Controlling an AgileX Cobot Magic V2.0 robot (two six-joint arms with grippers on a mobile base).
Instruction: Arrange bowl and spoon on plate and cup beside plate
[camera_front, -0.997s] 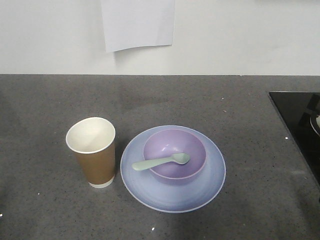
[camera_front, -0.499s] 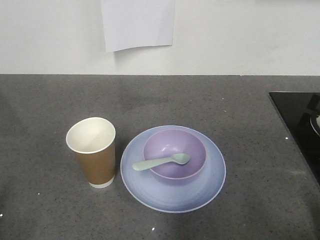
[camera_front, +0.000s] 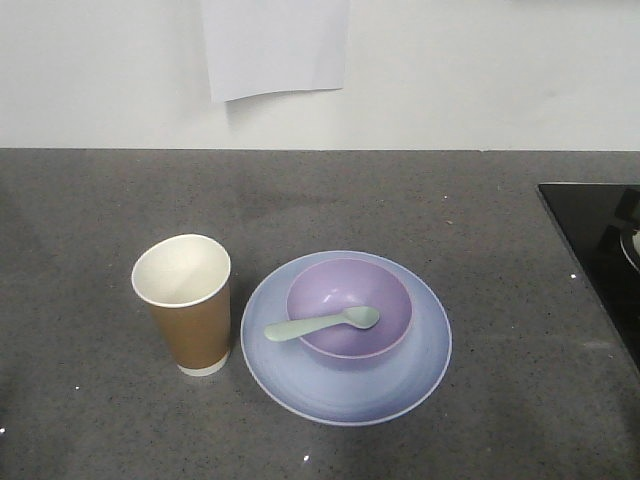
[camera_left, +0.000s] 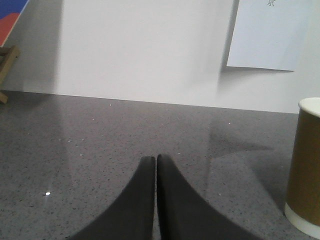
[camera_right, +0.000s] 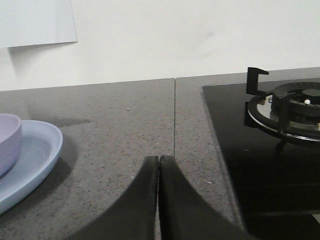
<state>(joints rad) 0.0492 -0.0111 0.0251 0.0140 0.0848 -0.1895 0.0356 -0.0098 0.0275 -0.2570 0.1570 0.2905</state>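
In the front view the pale bluish plate lies on the grey counter, and the lavender bowl sits on it. The mint spoon rests across the bowl, handle over its left rim. The brown paper cup stands upright just left of the plate. Neither gripper shows in the front view. In the left wrist view my left gripper is shut and empty, low over the counter, with the cup to its right. My right gripper is also shut and empty, the plate and bowl to its left.
A black glass hob with a gas burner fills the counter's right side. A sheet of paper hangs on the white wall behind. A counter seam runs ahead of my right gripper. A wooden stand sits far left.
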